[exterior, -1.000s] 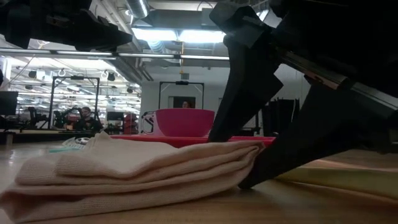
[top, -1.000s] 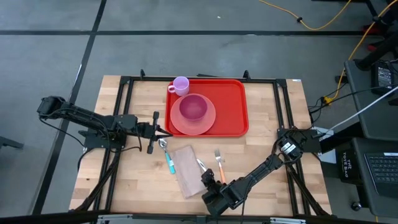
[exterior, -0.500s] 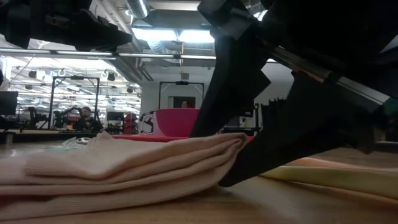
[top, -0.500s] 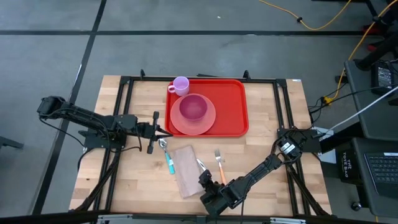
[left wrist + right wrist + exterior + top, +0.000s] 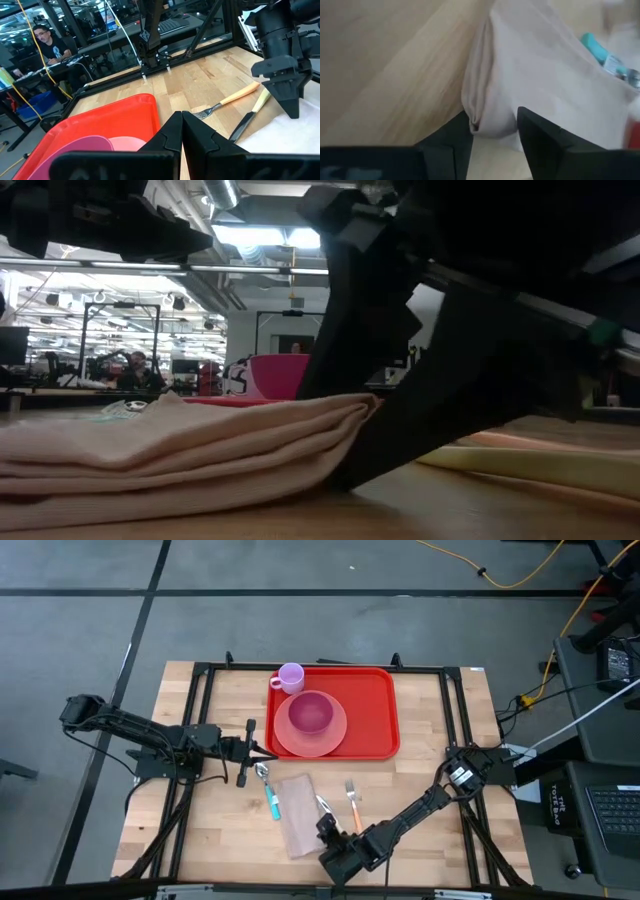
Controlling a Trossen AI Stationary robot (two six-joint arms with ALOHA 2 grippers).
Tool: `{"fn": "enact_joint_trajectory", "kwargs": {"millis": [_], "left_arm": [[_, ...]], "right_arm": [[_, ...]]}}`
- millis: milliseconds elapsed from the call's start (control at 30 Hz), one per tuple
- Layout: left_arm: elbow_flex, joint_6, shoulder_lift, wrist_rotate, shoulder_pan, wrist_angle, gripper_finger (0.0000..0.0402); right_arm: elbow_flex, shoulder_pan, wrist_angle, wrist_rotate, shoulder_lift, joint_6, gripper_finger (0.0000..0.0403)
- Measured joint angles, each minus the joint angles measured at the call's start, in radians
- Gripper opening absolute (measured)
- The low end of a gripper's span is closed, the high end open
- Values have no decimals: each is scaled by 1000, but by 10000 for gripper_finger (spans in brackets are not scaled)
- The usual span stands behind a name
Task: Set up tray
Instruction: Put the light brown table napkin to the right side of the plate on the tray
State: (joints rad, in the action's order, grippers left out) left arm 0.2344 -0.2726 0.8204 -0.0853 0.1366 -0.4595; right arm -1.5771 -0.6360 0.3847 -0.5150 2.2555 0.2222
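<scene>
The red tray [image 5: 372, 700] lies at the table's far middle, carrying a pink plate [image 5: 288, 743] with a bowl [image 5: 311, 713] and a purple cup [image 5: 291, 676]. A folded beige napkin [image 5: 296, 810] lies flat on the table nearer me, with a teal-handled spoon [image 5: 270, 792] to its left and a knife [image 5: 325, 806] and an orange-handled fork [image 5: 353, 802] to its right. My right gripper [image 5: 324, 829] is closing on the napkin's near right corner. My left gripper [image 5: 262, 751] is shut and hovers by the tray's near left corner, above the spoon. My right gripper has the napkin's folded edge [image 5: 492, 112] at its near right corner between both fingers [image 5: 455, 132]. Several layers bunch in the gap. The fingers come low from the table's near right side. The napkin [image 5: 180, 440] still lies on the table.
Black frame rails [image 5: 205, 700] run along the table's left, right and far sides. The knife [image 5: 248, 119] and fork [image 5: 225, 102] lie close to the right gripper. Bare wood lies left of the spoon and right of the fork.
My right gripper has moved along the table toward the left edge, into the napkin. The napkin's near right end has slid leftward with it and bunched a little, while the rest stays flat on the table.
</scene>
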Motion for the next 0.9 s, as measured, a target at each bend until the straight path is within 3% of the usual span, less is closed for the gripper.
{"fn": "enact_joint_trajectory", "kwargs": {"millis": [367,633,900], "left_arm": [[0,0,0,0,0,5,4],[0,20,0,0,0,22,4],[0,34,0,0,0,22,3]], "right_arm": [[0,17,-43,20,0,74,124],[-1,19,-44,37,0,72,18],[-1,24,-31,46,-1,39,8]]}}
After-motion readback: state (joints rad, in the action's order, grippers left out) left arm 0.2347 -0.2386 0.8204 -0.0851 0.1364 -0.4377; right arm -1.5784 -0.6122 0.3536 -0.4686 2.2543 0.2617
